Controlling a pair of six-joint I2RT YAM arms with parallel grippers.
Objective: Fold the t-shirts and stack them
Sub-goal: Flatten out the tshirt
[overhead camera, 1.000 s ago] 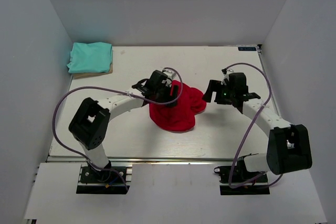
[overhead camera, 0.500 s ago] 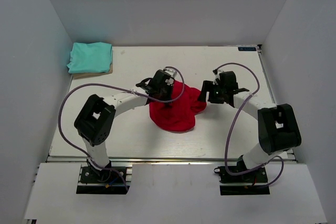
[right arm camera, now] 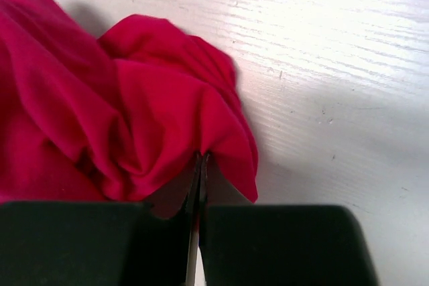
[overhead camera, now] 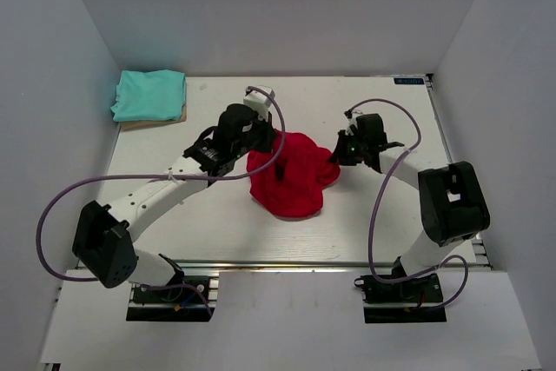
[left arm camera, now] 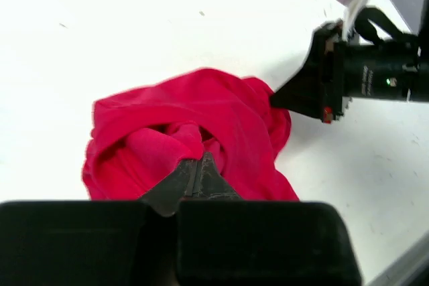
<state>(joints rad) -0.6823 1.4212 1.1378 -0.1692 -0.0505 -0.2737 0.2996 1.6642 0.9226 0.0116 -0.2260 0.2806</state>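
Observation:
A crumpled red t-shirt (overhead camera: 291,182) lies bunched in the middle of the table. My left gripper (overhead camera: 265,154) is at its left upper edge, shut on a fold of red cloth (left arm camera: 171,142). My right gripper (overhead camera: 337,155) is at the shirt's right edge, its jaws pressed together on a pinch of the red t-shirt (right arm camera: 167,98). In the left wrist view the right gripper (left arm camera: 281,98) touches the far side of the heap. The teal t-shirt (overhead camera: 149,95) lies neatly folded in the back left corner, away from both grippers.
White walls close in the table (overhead camera: 226,223) on the left, back and right. A tan sheet (overhead camera: 178,117) pokes out from under the teal shirt. Purple cables loop off both arms. Bare tabletop lies in front of the red heap.
The right gripper moved in to the shirt's right edge and shut on it. The left gripper shut on the cloth, and its arm swung its elbow down to the left.

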